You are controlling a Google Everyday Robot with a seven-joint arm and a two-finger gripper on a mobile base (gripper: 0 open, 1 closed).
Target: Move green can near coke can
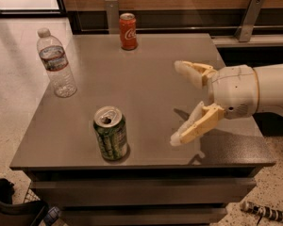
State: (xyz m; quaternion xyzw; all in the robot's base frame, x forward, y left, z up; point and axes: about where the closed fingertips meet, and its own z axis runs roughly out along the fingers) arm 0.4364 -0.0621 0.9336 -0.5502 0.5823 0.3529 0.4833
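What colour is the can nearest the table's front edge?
The can is green with pale print, silver top; camera view. Open tool hovers beside it.

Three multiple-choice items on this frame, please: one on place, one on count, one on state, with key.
1. The coke can stands: A) at the table's far edge; B) at its front edge; C) on the floor.
2. Drink cans on the table: A) one; B) two; C) three.
3. The pincer, right of the green can, is: A) shut on it; B) open, empty; C) out of view.
Key: 1A, it stands by the back edge; 2B, one red, one green; 3B, fingers spread, nothing between them.
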